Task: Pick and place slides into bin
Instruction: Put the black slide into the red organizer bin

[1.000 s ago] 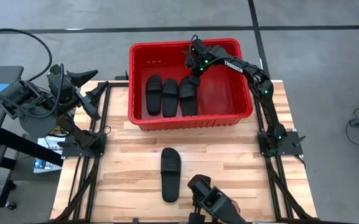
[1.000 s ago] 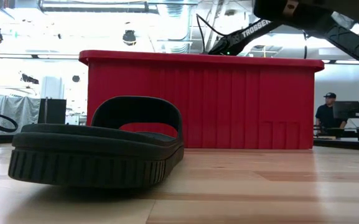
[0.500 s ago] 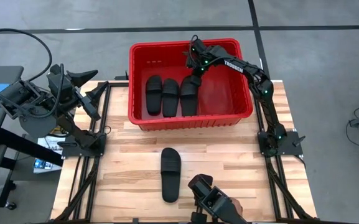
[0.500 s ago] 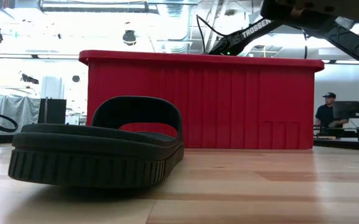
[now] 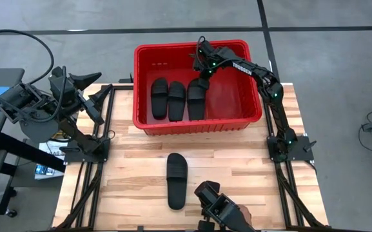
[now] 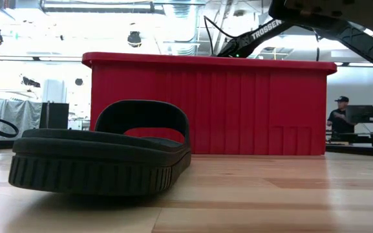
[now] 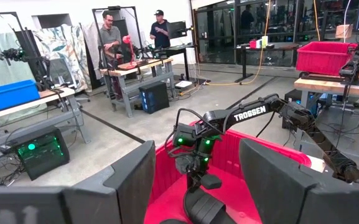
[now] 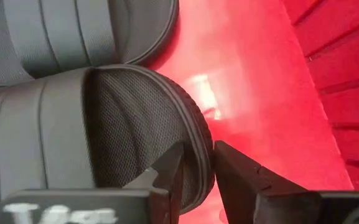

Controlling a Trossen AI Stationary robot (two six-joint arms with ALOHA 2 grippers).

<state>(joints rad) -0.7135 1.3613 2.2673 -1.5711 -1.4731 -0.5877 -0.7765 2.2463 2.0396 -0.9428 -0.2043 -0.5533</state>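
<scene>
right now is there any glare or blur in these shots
Right wrist view: a bright glare patch on the red bin floor beside the slide. Low view: ceiling lights blow out the background, and the near slide looms large and slightly soft. High view: evenly lit, no glare.

bin [image 5: 146, 116]: glossy red plastic | slides [image 5: 176, 180]: matt black | table [image 5: 237, 161]: wood

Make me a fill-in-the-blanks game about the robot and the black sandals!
1. The number of slides lying inside the bin is ___.
2. One slide lies on the wooden ___.
3. The right gripper hangs over the ___.
4. The bin's colour is ___.

Missing words: three; table; bin; red
</scene>
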